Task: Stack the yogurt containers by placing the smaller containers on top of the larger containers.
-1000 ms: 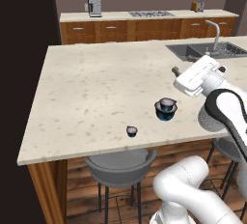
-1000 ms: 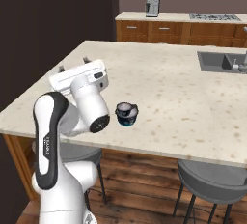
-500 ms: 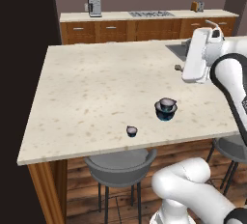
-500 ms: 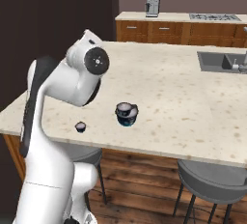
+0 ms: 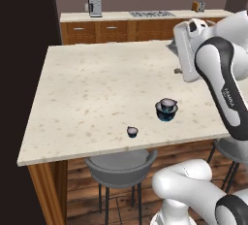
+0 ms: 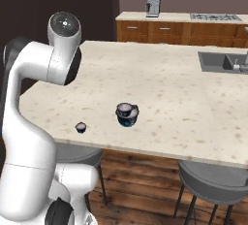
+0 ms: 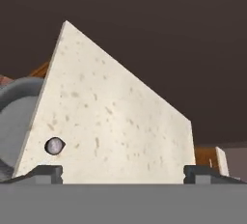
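- The small cup (image 5: 132, 131) sits on the counter (image 5: 97, 88) close to the near edge. It stands upright with its pale top facing up.
- The big cup (image 5: 166, 109) stands on the same counter, a bit farther in and to the right of the small cup. The two cups are near each other but not touching.
- From the other side, the small cup (image 6: 81, 127) is again the one closer to the near edge, and the big cup (image 6: 126, 114) is to its right.
- The gripper (image 7: 123, 174) is up in the air, well away from both cups. Its two fingertips (image 7: 47, 172) stand far apart, with nothing between them.
- In the hand view the small cup (image 7: 55, 145) shows as a little pale dot on the counter (image 7: 116, 121), just above the left fingertip. It is not in the middle of the gap between the fingers.
- I think the small cup must be picked up first. So the hand has to come down toward the near edge of the counter and slide over until the small cup is right between the fingers.
- Both cups are round, so it should not matter from which side the fingers close on them.
- There is only one arm, so it does all the work.
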